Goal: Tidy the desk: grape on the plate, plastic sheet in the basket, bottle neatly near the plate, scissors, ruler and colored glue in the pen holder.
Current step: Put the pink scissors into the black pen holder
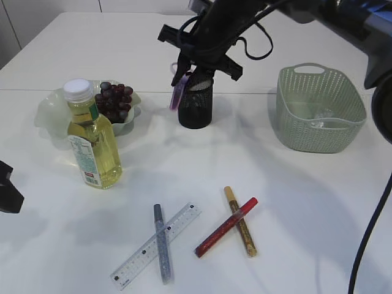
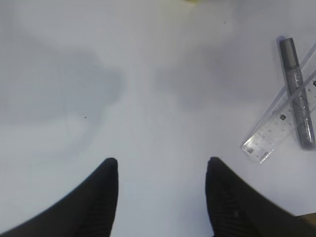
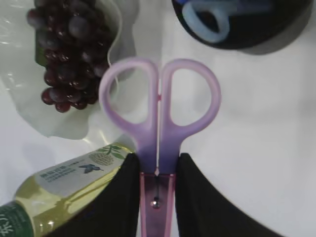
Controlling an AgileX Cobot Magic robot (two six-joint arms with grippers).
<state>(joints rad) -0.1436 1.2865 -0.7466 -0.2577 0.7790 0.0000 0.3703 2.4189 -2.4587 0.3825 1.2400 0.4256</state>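
My right gripper (image 3: 157, 165) is shut on the purple scissors (image 3: 158, 113), handles pointing up, and holds them in the air just left of the black mesh pen holder (image 1: 196, 103), also in the exterior view (image 1: 178, 92). The grapes (image 1: 113, 100) lie on the pale plate (image 1: 48, 113). The bottle (image 1: 92, 138) of yellow liquid stands in front of the plate. The clear ruler (image 1: 156, 245) lies at the front over a silver glue pen (image 1: 162, 242). Red (image 1: 226, 226) and gold (image 1: 240, 222) glue pens lie crossed. My left gripper (image 2: 162, 165) is open and empty over bare table.
A green basket (image 1: 318, 109) stands at the right with a clear plastic sheet (image 1: 318, 121) inside. The pen holder shows a blue scissors handle in it in the right wrist view. The ruler and silver pen (image 2: 298, 94) lie right of my left gripper.
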